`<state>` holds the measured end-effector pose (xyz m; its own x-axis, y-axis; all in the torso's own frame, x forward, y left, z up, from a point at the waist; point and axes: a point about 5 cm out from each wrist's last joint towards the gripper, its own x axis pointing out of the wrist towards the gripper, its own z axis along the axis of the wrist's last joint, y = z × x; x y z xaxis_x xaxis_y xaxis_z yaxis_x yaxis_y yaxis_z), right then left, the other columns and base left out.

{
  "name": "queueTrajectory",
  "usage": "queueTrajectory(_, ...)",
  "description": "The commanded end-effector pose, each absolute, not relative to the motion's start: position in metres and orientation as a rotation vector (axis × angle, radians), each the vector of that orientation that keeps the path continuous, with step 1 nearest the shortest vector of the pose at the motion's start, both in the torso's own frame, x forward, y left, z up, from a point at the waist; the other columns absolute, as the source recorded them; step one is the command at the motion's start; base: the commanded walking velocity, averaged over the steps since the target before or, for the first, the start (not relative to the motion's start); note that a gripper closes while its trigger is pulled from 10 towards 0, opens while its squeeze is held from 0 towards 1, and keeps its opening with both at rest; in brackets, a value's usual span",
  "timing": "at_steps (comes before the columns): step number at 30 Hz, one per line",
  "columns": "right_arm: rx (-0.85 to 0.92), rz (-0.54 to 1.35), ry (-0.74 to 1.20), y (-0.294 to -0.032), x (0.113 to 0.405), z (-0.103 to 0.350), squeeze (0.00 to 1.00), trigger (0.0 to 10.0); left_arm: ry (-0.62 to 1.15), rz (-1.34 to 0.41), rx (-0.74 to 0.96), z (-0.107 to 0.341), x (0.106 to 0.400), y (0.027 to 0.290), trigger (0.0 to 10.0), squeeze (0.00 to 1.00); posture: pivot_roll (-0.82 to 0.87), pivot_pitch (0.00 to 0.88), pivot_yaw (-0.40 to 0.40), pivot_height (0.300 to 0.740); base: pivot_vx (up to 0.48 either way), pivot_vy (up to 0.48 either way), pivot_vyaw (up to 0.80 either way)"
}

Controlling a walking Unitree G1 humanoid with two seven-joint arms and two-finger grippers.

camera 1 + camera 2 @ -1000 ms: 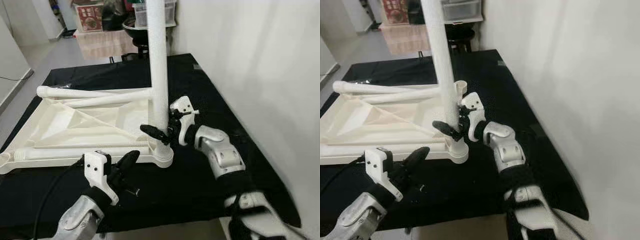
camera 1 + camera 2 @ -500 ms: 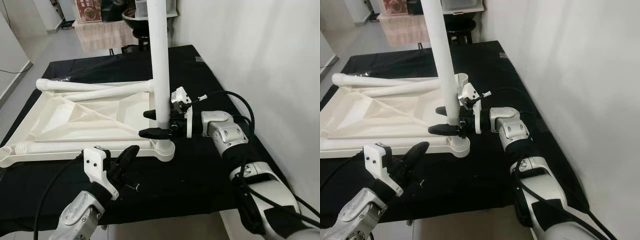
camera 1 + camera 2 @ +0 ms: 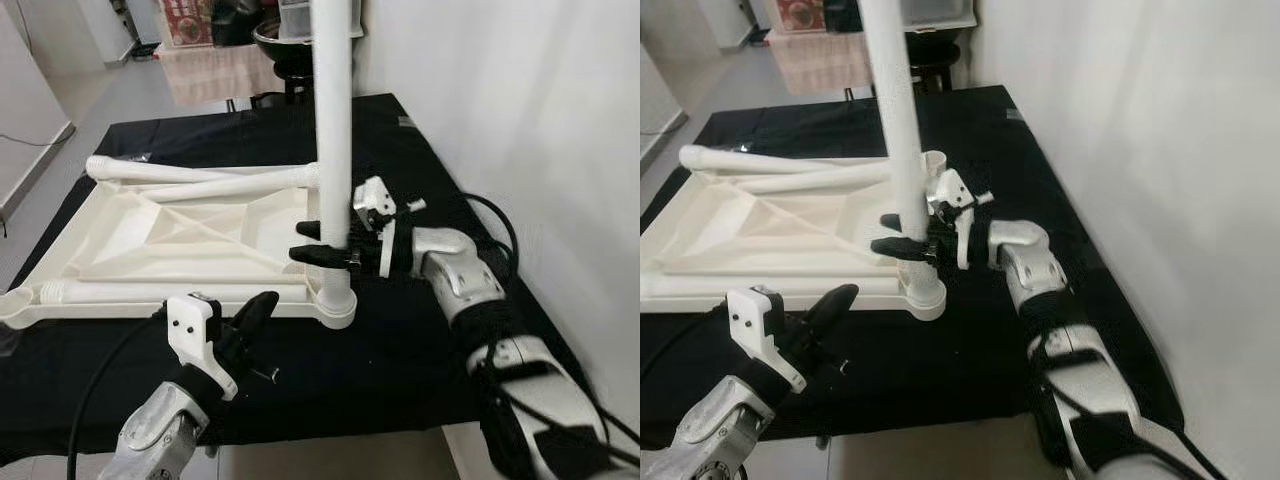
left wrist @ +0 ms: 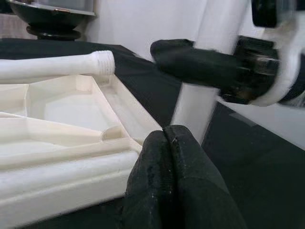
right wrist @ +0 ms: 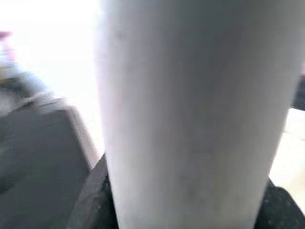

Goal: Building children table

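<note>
R hand (image 3: 322,242) apparently gripping leg (image 3: 332,140)

head: down, forward | wrists: close | shared: table leg (image 3: 332,150)

No legible text, label, brand or number is found. The red printed box (image 3: 188,20) in the background is too small to read.

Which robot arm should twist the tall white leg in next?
Probably the right. The right gripper already has its two black fingers on either side of the upright table leg, just above the corner socket. The left gripper hovers shut over the black cloth, apart from the tabletop.
</note>
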<state>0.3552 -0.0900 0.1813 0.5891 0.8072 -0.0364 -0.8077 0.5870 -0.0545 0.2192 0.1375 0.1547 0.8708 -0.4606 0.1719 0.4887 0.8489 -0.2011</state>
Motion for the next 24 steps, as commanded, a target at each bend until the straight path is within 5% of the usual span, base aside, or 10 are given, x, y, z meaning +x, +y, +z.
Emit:
queueTrajectory(1, -0.108, 0.737, 0.13, -0.093, 0.341, 0.148, 0.0, 0.0, -0.109, -0.499, -0.239, 0.154, 0.217, 0.141, 10.0, 0.0, -0.09, 0.11, 0.031, 0.74, 0.0, 0.0, 0.0)
queueTrajectory(3, -0.07, 0.616, 0.094, -0.078, 0.316, 0.148, 0.0, 0.0, -0.106, -0.5, -0.232, 0.154, 0.217, 0.141, 10.0, 0.0, -0.09, 0.113, 0.039, 0.74, 0.0, 0.0, 0.0)
queueTrajectory(9, -0.093, 0.61, 0.074, -0.083, 0.328, 0.15, 0.0, 0.0, -0.098, -0.513, -0.233, 0.153, 0.218, 0.141, 10.0, 0.0, -0.1, 0.094, 0.043, 0.74, 0.0, 0.0, 0.0)
queueTrajectory(10, -0.105, 0.617, 0.087, -0.082, 0.331, 0.15, 0.0, 7.7, -0.098, -0.515, -0.234, 0.152, 0.218, 0.14, 10.0, 0.0, -0.1, 0.091, 0.04, 0.74, 0.0, 0.0, 0.0)
queueTrajectory(11, -0.105, 0.617, 0.087, -0.082, 0.331, 0.15, 0.0, 7.7, -0.098, -0.515, -0.234, 0.152, 0.218, 0.14, 10.0, 0.0, -0.1, 0.091, 0.04, 0.74, 0.0, 0.0, 0.0)
queueTrajectory(12, -0.091, 0.649, 0.095, -0.081, 0.332, 0.151, 0.0, 10.0, -0.099, -0.512, -0.233, 0.152, 0.218, 0.14, 10.0, 0.0, -0.1, 0.089, 0.041, 0.74, 0.0, 0.0, 0.0)
queueTrajectory(13, -0.091, 0.649, 0.095, -0.081, 0.332, 0.151, 0.0, 10.0, -0.099, -0.512, -0.233, 0.152, 0.218, 0.14, 10.0, 0.0, -0.1, 0.089, 0.041, 0.74, 0.0, 0.0, 0.0)
queueTrajectory(14, -0.086, 0.686, 0.102, -0.079, 0.332, 0.153, 1.0, 10.0, -0.101, -0.506, -0.23, 0.152, 0.218, 0.14, 10.0, 0.0, -0.1, 0.087, 0.038, 0.74, 0.0, 0.0, 0.0)
queueTrajectory(24, -0.035, 1.095, 0.038, -0.08, 0.347, 0.184, 1.0, 10.0, -0.098, -0.505, -0.227, 0.15, 0.219, 0.138, 10.0, 0.0, -0.08, 0.066, 0.034, 0.74, 0.0, 0.0, 0.0)
